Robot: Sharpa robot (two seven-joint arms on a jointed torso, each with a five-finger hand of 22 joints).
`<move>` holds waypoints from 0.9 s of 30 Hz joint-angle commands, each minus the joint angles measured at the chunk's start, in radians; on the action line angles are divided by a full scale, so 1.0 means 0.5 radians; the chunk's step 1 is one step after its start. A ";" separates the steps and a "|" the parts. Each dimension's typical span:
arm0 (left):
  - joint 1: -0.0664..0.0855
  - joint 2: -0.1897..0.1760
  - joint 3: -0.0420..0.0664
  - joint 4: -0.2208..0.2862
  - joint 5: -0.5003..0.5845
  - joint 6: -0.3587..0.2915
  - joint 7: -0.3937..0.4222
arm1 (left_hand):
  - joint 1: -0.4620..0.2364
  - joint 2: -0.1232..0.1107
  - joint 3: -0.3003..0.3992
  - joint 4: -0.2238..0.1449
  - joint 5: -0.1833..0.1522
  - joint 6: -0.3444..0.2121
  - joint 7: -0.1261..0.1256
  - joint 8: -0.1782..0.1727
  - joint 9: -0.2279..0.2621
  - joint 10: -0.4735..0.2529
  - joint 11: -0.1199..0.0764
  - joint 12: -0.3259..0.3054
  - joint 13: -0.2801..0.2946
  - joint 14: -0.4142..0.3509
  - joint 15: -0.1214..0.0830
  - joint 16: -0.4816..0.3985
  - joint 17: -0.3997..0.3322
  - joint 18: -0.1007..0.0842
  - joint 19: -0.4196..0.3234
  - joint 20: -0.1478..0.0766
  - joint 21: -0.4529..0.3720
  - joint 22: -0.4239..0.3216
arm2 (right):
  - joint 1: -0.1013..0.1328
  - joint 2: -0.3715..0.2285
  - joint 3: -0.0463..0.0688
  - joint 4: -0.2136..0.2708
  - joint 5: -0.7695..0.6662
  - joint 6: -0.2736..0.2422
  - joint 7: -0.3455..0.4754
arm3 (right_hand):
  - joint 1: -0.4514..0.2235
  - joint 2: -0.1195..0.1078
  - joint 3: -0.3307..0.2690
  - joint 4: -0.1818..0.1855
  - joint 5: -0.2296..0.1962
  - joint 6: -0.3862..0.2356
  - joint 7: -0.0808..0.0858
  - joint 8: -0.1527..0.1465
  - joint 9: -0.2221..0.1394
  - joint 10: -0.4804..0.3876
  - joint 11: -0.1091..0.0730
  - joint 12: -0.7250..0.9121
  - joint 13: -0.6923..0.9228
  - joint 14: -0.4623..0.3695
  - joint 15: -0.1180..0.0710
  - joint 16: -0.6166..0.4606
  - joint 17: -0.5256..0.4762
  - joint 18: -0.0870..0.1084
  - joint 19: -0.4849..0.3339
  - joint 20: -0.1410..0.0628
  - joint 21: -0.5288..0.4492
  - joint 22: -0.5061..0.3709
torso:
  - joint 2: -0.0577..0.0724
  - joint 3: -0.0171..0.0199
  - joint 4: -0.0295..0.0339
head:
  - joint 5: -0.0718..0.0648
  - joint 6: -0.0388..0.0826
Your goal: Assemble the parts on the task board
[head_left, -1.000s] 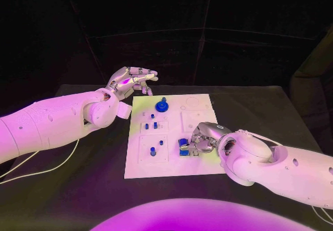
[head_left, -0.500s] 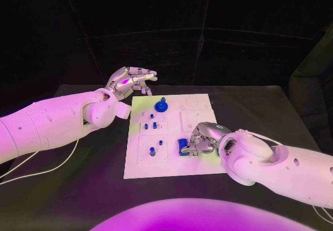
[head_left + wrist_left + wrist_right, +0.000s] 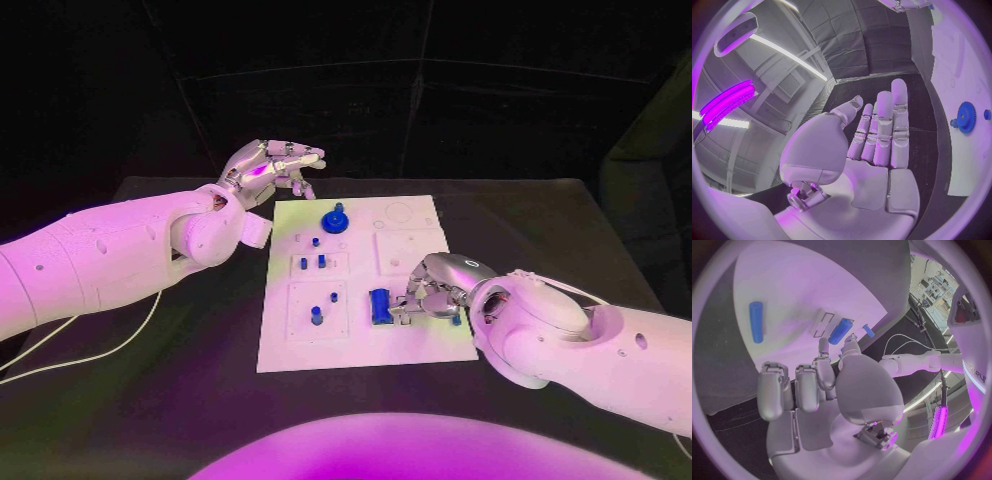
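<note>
- Since a second ago, our right hand (image 3: 433, 290) has slid a little toward 4 o'clock on the task board (image 3: 361, 345), and the blue block (image 3: 379, 304) it works on now stands more exposed at the hand's 9 o'clock side; our left hand (image 3: 271, 168) has stayed put.
- That blue block sits near the board's lower middle, just beside the right fingertips; from the head view we cannot tell whether they pinch it or only touch it, so we call that hand's hold unclear.
- From the right wrist, the fingers curl down over the board, with a blue cylinder (image 3: 756, 321) lying well apart and a second blue piece (image 3: 841, 331) beside a rectangular slot.
- Further up the board a blue gear (image 3: 336, 220) stands at 12 o'clock, with small blue pegs (image 3: 319, 262) between.
- Our left hand hovers off the board's far corner at 11 o'clock, released, fingers extended and holding nothing.
- To do this step well, we judge the block should be kept square to its recess and pressed down gently; a skewed push may jam it.
</note>
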 commanded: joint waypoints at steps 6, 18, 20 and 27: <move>0.003 -0.002 0.002 0.006 0.008 0.017 0.005 | 0.006 0.004 -0.011 0.002 -0.005 -0.004 0.008 -0.007 0.001 -0.015 -0.004 0.011 -0.003 -0.014 0.006 0.011 -0.003 0.026 0.010 -0.002 -0.011 -0.002 | 0.061 -0.237 0.008 0.045 0.071 -0.070 0.129 | 0.015 0.025 -0.035 0.020 0.097 -0.066 0.025 -0.060 -0.017 -0.058 0.038 -0.125 -0.091 0.110 0.028 -0.010 -0.037 -0.001 -0.007 0.019 -0.020 0.258 | 0.000 0.0001 0.000 | -0.043 0.016; 0.003 0.000 0.001 0.009 0.008 0.021 0.006 | 0.006 0.004 -0.011 0.002 -0.005 -0.004 0.008 -0.007 0.001 -0.015 -0.004 0.011 -0.003 -0.014 0.006 0.011 -0.003 0.026 0.010 -0.002 -0.011 -0.002 | 0.072 -0.327 0.006 -0.042 -0.039 0.096 0.069 | 0.132 0.057 -0.035 -0.002 0.268 -0.073 0.039 -0.110 -0.030 -0.079 0.050 -0.188 -0.128 0.109 0.039 -0.019 -0.042 0.001 -0.013 0.032 -0.027 0.253 | 0.001 0.0013 0.002 | -0.080 0.019; 0.003 -0.001 0.001 0.010 0.008 0.020 0.005 | 0.006 0.004 -0.011 0.002 -0.005 -0.004 0.008 -0.007 0.001 -0.015 -0.004 0.011 -0.003 -0.014 0.006 0.011 -0.003 0.026 0.010 -0.002 -0.011 -0.002 | 0.071 -0.319 0.006 -0.061 -0.045 0.149 0.047 | 0.129 0.056 -0.039 0.001 0.267 -0.072 0.040 -0.111 -0.030 -0.080 0.050 -0.189 -0.129 0.108 0.039 -0.020 -0.045 0.001 -0.014 0.033 -0.028 0.251 | 0.001 0.0017 0.003 | -0.082 0.020; 0.003 -0.004 0.001 0.010 0.008 0.020 0.003 | 0.004 0.008 -0.017 0.003 -0.005 -0.005 0.008 -0.007 0.001 -0.018 -0.004 0.014 -0.003 -0.016 0.007 0.013 -0.008 0.026 0.011 -0.001 -0.016 -0.007 | 0.054 -0.283 0.005 -0.103 -0.043 0.277 0.007 | 0.102 0.044 -0.080 0.032 0.220 -0.030 0.029 -0.096 -0.016 -0.080 0.044 -0.201 -0.133 0.107 0.036 -0.026 -0.051 0.003 -0.017 0.032 -0.033 0.247 | 0.000 0.0010 0.006 | -0.084 0.018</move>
